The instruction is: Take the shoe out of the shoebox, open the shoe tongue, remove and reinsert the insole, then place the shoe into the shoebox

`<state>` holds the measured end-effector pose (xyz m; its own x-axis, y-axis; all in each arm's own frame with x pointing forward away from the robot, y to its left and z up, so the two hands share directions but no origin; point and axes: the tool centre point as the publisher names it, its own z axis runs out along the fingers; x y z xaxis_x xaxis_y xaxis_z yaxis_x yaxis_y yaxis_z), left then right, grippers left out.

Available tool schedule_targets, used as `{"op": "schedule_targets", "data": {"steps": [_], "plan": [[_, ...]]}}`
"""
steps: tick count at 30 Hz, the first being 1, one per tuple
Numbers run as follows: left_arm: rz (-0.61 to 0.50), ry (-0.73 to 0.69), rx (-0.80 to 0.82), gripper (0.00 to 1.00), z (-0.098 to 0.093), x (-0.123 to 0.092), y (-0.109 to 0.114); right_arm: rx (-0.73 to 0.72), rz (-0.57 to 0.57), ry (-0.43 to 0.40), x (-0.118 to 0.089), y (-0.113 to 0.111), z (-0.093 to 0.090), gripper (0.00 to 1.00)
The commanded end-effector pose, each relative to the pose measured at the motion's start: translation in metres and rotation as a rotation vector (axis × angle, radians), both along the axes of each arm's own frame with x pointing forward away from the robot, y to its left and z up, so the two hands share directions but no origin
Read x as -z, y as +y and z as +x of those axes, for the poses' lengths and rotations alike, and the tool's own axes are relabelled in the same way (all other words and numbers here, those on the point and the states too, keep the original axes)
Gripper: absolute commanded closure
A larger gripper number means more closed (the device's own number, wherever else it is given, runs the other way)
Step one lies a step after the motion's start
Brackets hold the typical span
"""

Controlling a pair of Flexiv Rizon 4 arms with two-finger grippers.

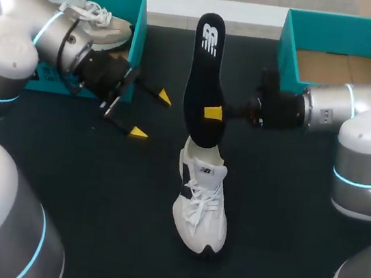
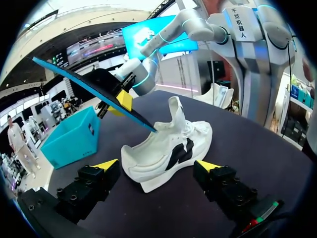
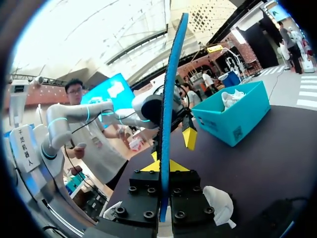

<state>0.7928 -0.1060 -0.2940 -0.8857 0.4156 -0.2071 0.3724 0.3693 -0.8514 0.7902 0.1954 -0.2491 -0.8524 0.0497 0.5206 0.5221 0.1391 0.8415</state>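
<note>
While right tool [image 1: 213, 112] clamps insole [image 1: 205, 73] above shoe [image 1: 200, 203], left tool [image 1: 151, 115] gapes beside left shoebox [image 1: 139, 29].

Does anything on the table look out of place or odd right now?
Only the black insole: it is out of the white shoe, clamped in the right gripper and tilted up, one end at the shoe's opening. That fits the task. I see nothing spilled or damaged.

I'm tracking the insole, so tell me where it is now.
In the head view the black insole is held up mid-table by the right gripper, its lower end at the heel of the white shoe.
</note>
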Motion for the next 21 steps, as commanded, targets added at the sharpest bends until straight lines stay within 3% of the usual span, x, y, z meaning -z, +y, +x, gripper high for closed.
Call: {"op": "schedule_targets", "data": {"steps": [1,21], "plan": [[0.002,0.002,0.013,0.0,0.006,0.005,-0.006,-0.012,-0.008,0.01,0.008,0.006,0.003,1.0],[0.061,0.007,0.034,0.0,0.009,0.023,-0.025,-0.032,-0.029,-0.022,0.028,0.009,0.016,1.0]]}}
